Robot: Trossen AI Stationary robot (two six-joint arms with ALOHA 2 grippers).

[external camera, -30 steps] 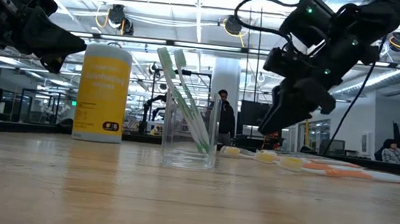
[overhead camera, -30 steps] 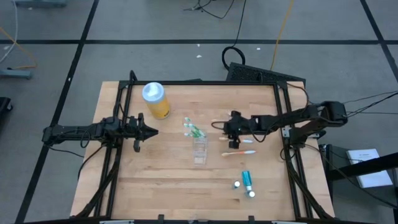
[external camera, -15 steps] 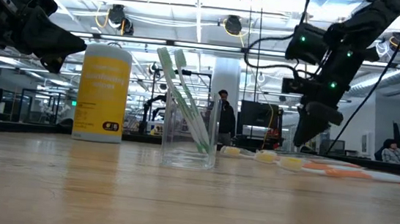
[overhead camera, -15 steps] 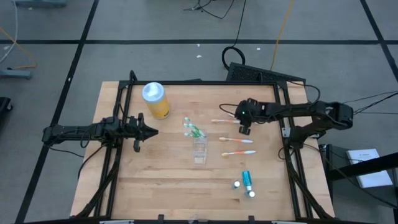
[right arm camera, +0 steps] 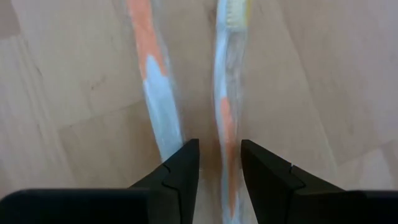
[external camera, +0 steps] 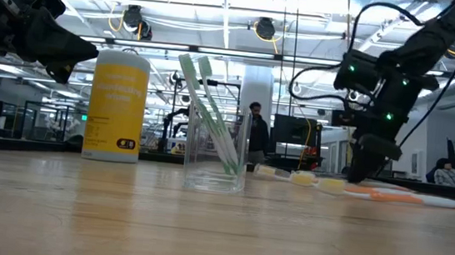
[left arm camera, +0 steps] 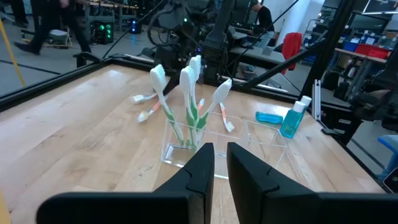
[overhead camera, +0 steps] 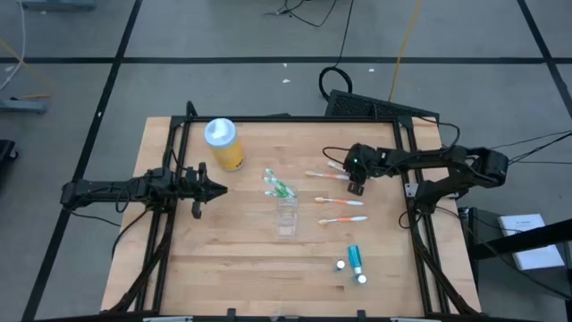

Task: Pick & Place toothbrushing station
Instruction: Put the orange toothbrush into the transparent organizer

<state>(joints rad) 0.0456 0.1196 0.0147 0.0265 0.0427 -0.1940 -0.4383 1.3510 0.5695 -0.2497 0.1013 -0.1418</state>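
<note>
Hovering low over the loose toothbrushes on the right half of the table [overhead camera: 179,268], the right gripper [overhead camera: 356,186] has swung away from the middle toothbrush it stood over a second ago and come down toward the far one. In the right wrist view its fingers [right arm camera: 180,168] stand partly spread, nothing pinched between them, with the handle of an orange and white toothbrush [right arm camera: 227,106] running straight into the gap and a second orange toothbrush [right arm camera: 152,87] lying just beside, outside the gap. That reads as lining up for a grasp, so the pick is not yet made.

The far toothbrush [overhead camera: 323,176] lies flat, its long axis across the table from left to right, bristle head to the left. The middle toothbrush [overhead camera: 342,202] and the near toothbrush [overhead camera: 340,220] lie roughly parallel to it.

The clear cup [overhead camera: 287,215] stands near the table's centre, with green toothbrushes [overhead camera: 279,187] leaning out of it toward the far left. A teal tube lies near the right front. The left gripper [overhead camera: 213,188] waits at the left side, fingers only narrowly apart, holding nothing, near the yellow bottle [overhead camera: 223,143].
</note>
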